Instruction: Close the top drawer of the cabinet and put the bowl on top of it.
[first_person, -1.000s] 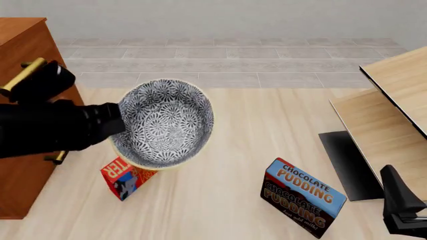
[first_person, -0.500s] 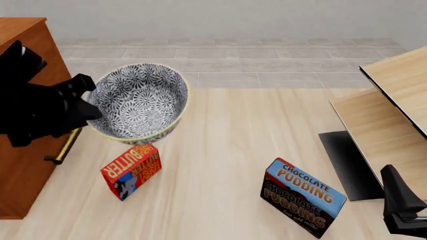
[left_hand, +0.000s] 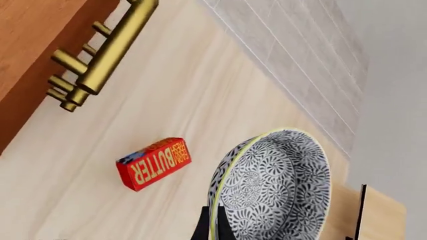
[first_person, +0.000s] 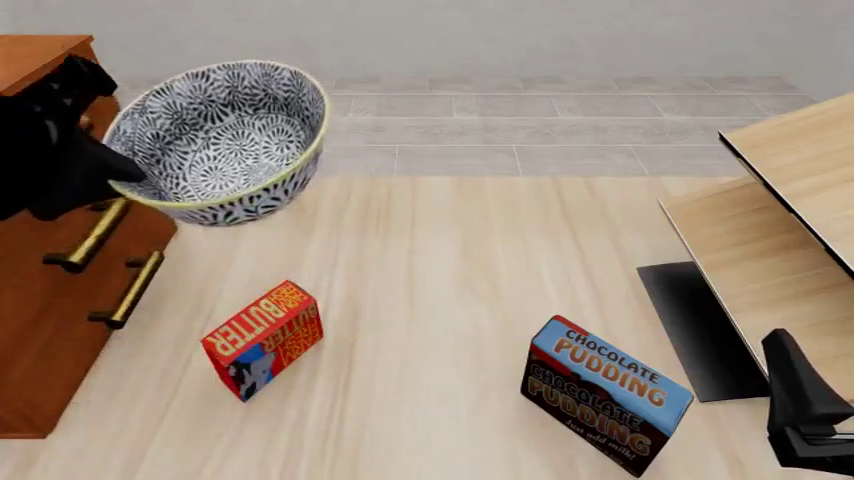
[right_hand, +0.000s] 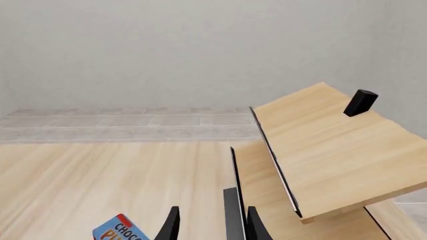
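The bowl (first_person: 220, 135), grey-and-white patterned inside with a cream rim, hangs tilted in the air beside the upper right corner of the cabinet (first_person: 40, 330). My left gripper (first_person: 123, 172) is shut on its near rim, and the black arm covers the top drawer in the front view. In the left wrist view the fingers (left_hand: 203, 227) pinch the bowl (left_hand: 277, 182) at its rim. There the top drawer's long brass handle (left_hand: 110, 47) lines up with the lower handles' ends, on the cabinet (left_hand: 30, 45). My right gripper (right_hand: 213, 231) is open and holds nothing, low at the front right (first_person: 807, 425).
A red butter box (first_person: 263, 338) lies on the wooden floor right of the cabinet. A chocolate pudding box (first_person: 607, 395) stands nearer the right arm. Pale light-wood furniture (first_person: 787, 220) fills the right side. Two lower brass handles (first_person: 87, 235) stick out from the cabinet front.
My left gripper has carried the bowl up and to the left, from above the butter box to beside the cabinet's upper corner. The right arm has stayed still.
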